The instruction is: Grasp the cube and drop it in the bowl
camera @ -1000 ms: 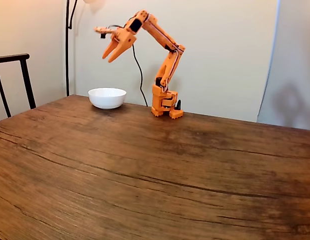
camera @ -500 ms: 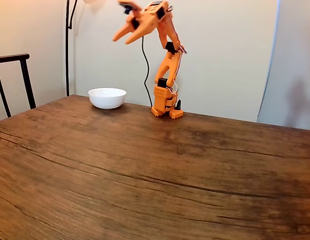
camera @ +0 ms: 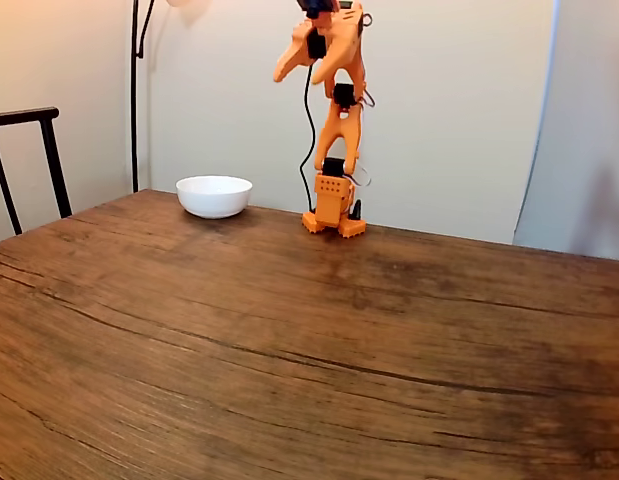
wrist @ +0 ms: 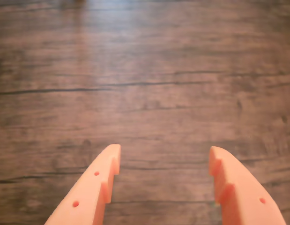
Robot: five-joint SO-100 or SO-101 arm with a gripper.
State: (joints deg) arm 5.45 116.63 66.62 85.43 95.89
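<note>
- Wrist view: the jaws (wrist: 165, 157) stand wide apart with nothing between them, and below them runs bare brown wooden surface (wrist: 145, 84). No cube is there.
- Fixed view: the jaws (camera: 298, 71) have swung up and away from above the bowl (camera: 214, 195) to stand high over the arm's base. The bowl now sits well below and left. That suggests the drop is done, though its inside is hidden.
</note>
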